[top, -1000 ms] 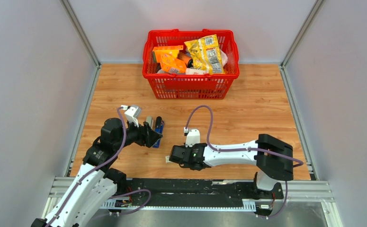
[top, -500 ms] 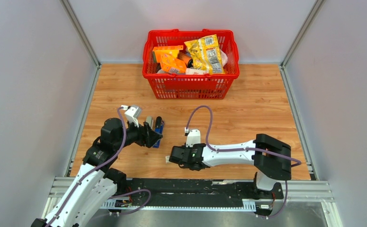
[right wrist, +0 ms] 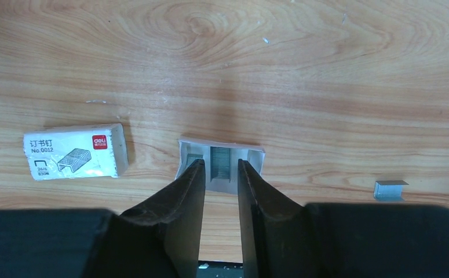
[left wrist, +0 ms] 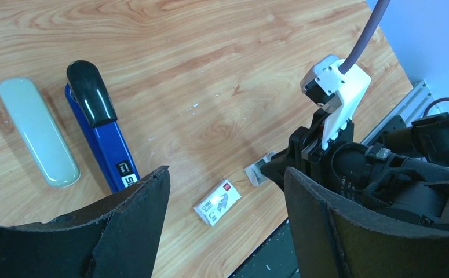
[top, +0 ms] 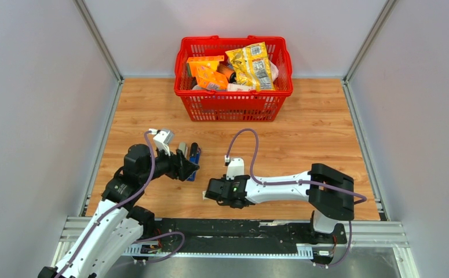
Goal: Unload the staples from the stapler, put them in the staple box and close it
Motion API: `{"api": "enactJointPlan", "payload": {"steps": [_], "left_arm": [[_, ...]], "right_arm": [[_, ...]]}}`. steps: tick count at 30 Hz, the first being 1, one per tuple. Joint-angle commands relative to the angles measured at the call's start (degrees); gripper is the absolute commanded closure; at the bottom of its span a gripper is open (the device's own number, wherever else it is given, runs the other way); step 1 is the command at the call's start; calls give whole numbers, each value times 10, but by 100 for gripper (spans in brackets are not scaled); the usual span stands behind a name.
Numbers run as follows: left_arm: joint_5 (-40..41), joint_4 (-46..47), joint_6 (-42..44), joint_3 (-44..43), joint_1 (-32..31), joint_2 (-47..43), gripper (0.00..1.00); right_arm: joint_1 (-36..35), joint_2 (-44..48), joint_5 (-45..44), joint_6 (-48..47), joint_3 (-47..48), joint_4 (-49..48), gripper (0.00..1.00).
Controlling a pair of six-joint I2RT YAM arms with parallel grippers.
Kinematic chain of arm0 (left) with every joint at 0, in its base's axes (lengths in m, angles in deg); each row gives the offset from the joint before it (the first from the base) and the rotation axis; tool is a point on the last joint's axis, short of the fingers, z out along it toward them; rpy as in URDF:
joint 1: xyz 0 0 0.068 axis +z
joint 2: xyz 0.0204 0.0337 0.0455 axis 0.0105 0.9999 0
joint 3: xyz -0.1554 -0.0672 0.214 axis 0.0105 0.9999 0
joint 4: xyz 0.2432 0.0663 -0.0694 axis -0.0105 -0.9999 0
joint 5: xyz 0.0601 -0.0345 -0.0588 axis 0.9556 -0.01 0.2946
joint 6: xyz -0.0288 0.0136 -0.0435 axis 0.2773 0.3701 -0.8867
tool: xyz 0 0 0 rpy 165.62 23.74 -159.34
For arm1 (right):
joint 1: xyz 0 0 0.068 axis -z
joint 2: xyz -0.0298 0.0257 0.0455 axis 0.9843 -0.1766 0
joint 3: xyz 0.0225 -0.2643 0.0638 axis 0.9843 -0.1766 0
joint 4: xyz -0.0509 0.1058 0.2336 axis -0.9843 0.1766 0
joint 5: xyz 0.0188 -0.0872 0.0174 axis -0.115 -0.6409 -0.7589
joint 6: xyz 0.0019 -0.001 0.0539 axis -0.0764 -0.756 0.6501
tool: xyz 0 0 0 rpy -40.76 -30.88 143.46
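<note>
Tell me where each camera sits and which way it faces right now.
Top external: fixed high behind the arms, looking down on the table, the red basket at the far end; both arms show.
Left wrist: on the left arm, facing down and rightward; the open left end effector shows, the stapler and right end effector beyond.
Right wrist: low, facing the table; its fingers straddle the staple tray.
Shared: both wrist views show the white staple box.
</note>
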Motion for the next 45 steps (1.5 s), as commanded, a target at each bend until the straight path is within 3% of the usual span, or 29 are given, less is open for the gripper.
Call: {"api": "enactJointPlan", "payload": {"steps": [1,7,17,25,33,36,40,45], "left_arm": [[-9,19,0,-2,2,3,21],[-9,18,0,-1,2,2,21],[-2,16,1,-2,2,8,21],[2,14,3,-2,2,13,21],[13,13,4,-3,2,16,21],[14,13,4,-2,2,16,21],[12,12,3,-3,2,15,21],[9,13,3,-3,2,16,21]], "right_arm": [[-2,20,-32,18,21,22,69],[-2,95,-57,27,-11,47,68],[0,202,-64,25,-99,99,57],[9,281,-60,-153,-152,82,49],[36,407,68,-401,-231,-44,46],[41,426,65,-459,-235,-80,44],[74,415,111,-469,-236,-94,37],[103,349,148,-391,-238,-96,40]]}}
